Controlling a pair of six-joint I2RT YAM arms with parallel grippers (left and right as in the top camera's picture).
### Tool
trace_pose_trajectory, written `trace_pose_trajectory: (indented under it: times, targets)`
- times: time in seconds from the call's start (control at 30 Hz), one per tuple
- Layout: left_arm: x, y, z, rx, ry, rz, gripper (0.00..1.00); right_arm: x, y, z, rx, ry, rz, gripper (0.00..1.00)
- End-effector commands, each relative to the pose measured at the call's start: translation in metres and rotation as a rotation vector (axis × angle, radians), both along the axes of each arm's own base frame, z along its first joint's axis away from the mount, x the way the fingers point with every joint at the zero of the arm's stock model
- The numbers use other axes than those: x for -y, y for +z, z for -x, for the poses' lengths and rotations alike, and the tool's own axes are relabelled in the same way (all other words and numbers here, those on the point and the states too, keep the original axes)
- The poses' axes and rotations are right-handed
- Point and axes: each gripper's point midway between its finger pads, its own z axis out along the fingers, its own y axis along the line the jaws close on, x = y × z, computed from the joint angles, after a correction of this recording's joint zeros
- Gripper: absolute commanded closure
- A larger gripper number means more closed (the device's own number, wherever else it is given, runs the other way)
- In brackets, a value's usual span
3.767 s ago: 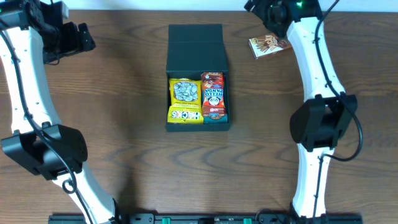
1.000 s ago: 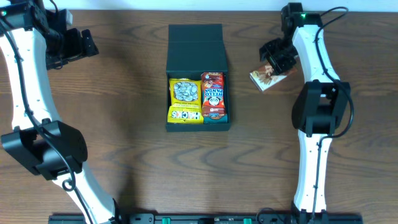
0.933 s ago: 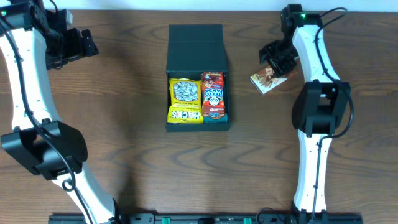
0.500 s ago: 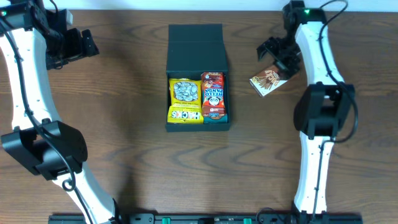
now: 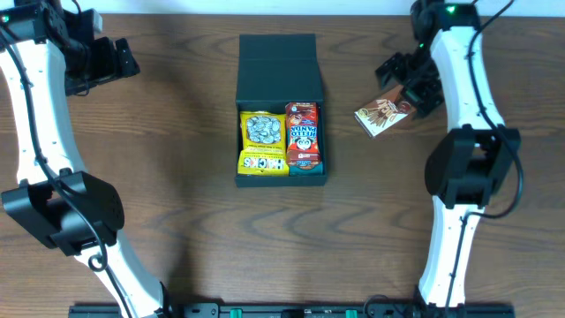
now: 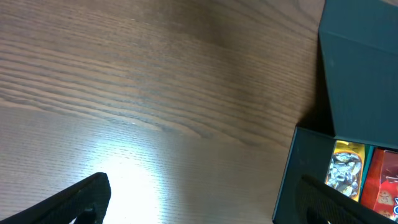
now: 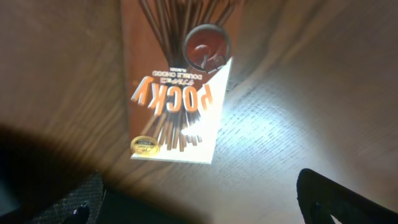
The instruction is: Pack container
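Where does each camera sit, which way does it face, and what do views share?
Overhead: fixed above the table, looking down at both arms, the container and the Pocky box.
Left wrist: on the left arm, facing down at bare wood and the container's edge; open jaws' tips in the bottom corners.
Right wrist: on the right arm, looking down at the Pocky box; open jaws' tips at the bottom corners.
Shared: overhead and left wrist, the container; overhead and right wrist, the Pocky box.

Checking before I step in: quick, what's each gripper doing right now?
Left gripper: open, holding nothing.
Right gripper: open, holding nothing; the Pocky box lies free on the table.
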Motion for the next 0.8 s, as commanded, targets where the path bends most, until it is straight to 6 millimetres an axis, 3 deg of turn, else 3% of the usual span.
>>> trace_pose_trajectory:
  times: [0.0, 0.27, 0.77]
  targets:
    - [0.0, -0.001, 0.001, -0.005, -0.001, 0.004, 0.05, -0.015, -0.023, -0.001, -0.026, -0.01, -0.055, 0.01]
    - [0.0, -0.001, 0.001, -0.004, -0.007, 0.001, 0.05, -0.017, -0.045, -0.014, 0.016, -0.02, -0.039, 0.01]
    - [0.0, -0.001, 0.0, 0.0, -0.007, 0.0, 0.05, -0.008, -0.076, -0.009, -0.038, -0.024, 0.015, 0.01]
